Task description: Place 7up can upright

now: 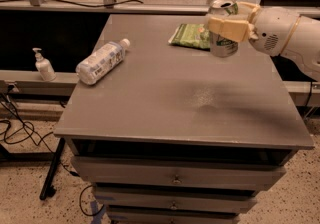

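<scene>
The 7up can (223,48) is a silver can with green print and a shiny top. It stands upright in my gripper (223,26), whose cream fingers (231,28) are shut around its middle. The white arm reaches in from the right edge. The can is at the back right of the grey table (165,113), just right of the green snack bag. Its shadow lies on the table further forward, so it appears to be held well above the surface.
A flat green snack bag (189,36) lies at the back, touching or just behind the can. A clear plastic bottle (100,61) with a white cap lies on its side at the left. A soap dispenser (44,65) stands on a ledge left of the table. Drawers are below the front edge.
</scene>
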